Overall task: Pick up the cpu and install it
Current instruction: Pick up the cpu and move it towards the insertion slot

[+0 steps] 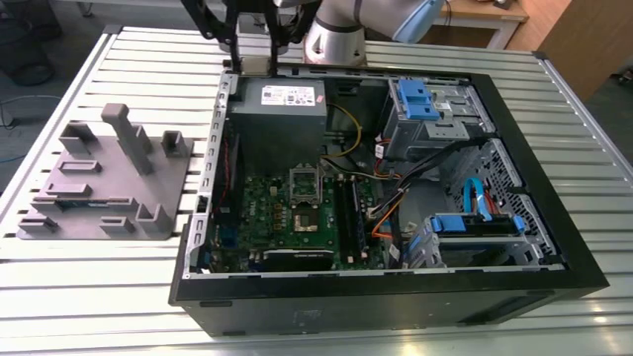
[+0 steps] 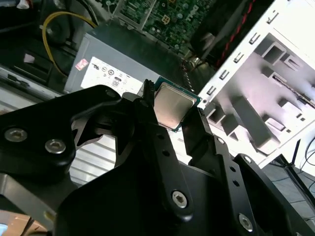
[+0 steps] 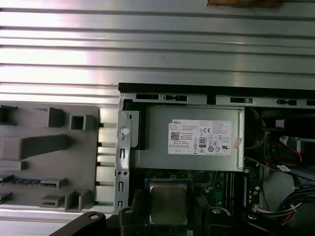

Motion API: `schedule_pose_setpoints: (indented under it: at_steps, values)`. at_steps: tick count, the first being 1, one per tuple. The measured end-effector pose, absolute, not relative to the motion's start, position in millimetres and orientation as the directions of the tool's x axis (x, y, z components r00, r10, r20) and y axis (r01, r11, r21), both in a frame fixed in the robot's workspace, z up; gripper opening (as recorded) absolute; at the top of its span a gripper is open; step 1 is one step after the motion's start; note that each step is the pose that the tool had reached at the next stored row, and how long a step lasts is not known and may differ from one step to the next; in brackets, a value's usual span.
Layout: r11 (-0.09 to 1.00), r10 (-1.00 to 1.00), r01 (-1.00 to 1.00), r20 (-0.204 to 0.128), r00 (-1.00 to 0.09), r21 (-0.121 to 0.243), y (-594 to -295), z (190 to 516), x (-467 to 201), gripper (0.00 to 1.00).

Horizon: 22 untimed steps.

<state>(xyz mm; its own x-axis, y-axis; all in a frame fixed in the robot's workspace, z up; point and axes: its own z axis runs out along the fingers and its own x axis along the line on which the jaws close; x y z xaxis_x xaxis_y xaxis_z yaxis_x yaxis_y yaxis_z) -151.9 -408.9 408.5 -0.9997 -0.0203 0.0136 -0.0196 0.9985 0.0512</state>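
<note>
While two fingers (image 2: 196, 130) pinch one cpu (image 2: 171, 102), gripper (image 2: 173, 112) seemingly above one grey box (image 3: 157, 147), one open case (image 1: 376, 300)

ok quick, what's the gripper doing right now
gripper: shut on the cpu, held flat between its fingertips

A black steel computer case (image 1: 396, 300) lies open on the slatted metal table (image 1: 89, 297), and a grey plastic fixture plate (image 1: 99, 185) is beside it on the exterior view's left. Inside, a grey metal power-supply box (image 1: 282, 111) sits behind the green motherboard (image 1: 296, 215), with metal drive cages (image 1: 431, 111) on the exterior view's right. Above the box, the black hand (image 2: 172, 106) clasps the silver square cpu (image 2: 172, 101).
</note>
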Motion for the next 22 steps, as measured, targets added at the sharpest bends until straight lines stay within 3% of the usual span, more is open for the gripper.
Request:
schedule_pose_setpoints:
  at_steps: [22]
  values:
    - [0.999, -0.013, -0.013, 0.014, -1.0, 0.051, -408.9, 404.0, -80.8, 0.47]
